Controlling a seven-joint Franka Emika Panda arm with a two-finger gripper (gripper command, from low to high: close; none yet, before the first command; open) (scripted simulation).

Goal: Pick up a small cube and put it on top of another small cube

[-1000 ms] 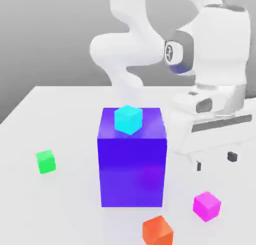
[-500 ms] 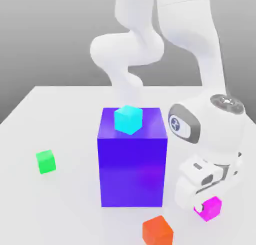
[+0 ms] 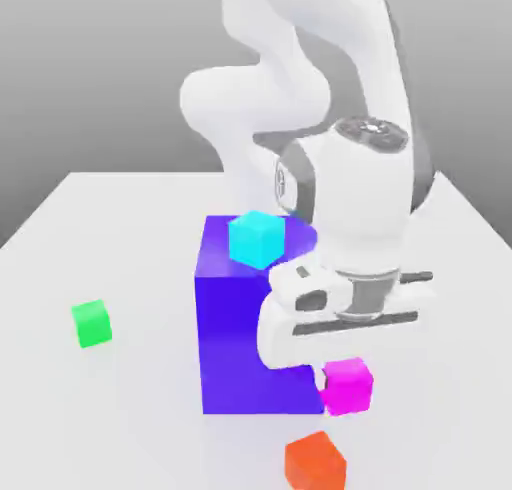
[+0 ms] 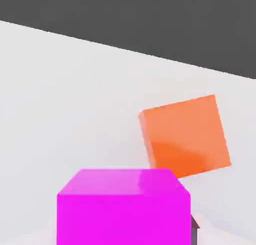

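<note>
Big blue-purple block (image 3: 235, 328) stands upright near middle of white table (image 3: 60, 398). Cyan cube (image 3: 257, 239) sits on block's top face, toward front edge, turned corner-forward. Orange cube (image 3: 315, 462) rests on table in front of block, toward exterior view's right, apart from block, turned at an angle. Hand view: orange cube (image 4: 185, 136) lies on table (image 4: 65, 99), rotated askew. Grey backdrop behind table.
</note>
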